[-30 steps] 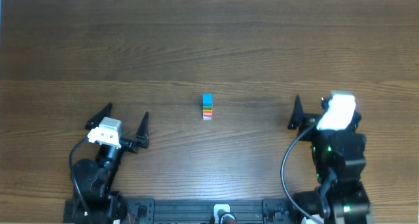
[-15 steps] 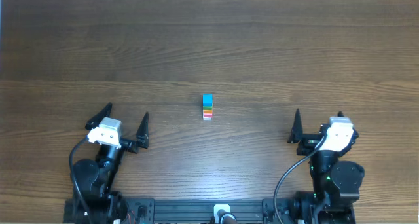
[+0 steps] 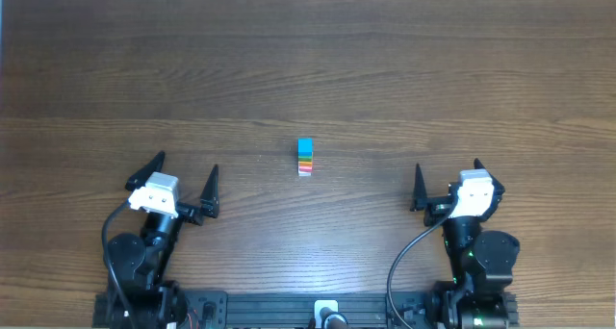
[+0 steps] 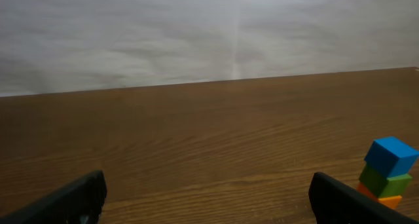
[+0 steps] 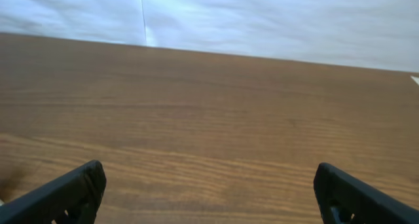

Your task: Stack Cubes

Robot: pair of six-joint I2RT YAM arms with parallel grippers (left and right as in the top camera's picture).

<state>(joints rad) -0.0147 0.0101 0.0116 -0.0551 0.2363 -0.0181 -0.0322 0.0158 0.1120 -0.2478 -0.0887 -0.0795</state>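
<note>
A: Position of the stack of cubes (image 3: 305,157)?

B: Mid-table, on the brown wooden table (image 3: 308,60); roughly between the two arms; a little farther up the top view than either gripper; upright; touched by neither.

A: Colour order?

B: Read from the left wrist view: blue cube (image 4: 391,156) on top, turned slightly against the green cube (image 4: 384,183) directly under it; orange cube (image 4: 387,200) under the green, partly hidden by the gripper finger; lowest layers in the top view too small to call.

A: State of the left gripper (image 3: 187,164)?

B: Released; fingers (image 4: 65,201) splayed wide with nothing between them; raised over the wood near its own base, at the table's left; well apart from the stack; stack seen off to one side, beyond one finger, not between the two.

A: State of the right gripper (image 3: 447,167)?

B: Likewise released; spread wide and empty; close to its own base at the table's right; well apart from the stack; facing up the table, roughly level with the left gripper in the top view.

A: Surroundings?

B: Wood grain running across the table; white backdrop (image 5: 262,21) beyond the far edge in both wrist views.
</note>
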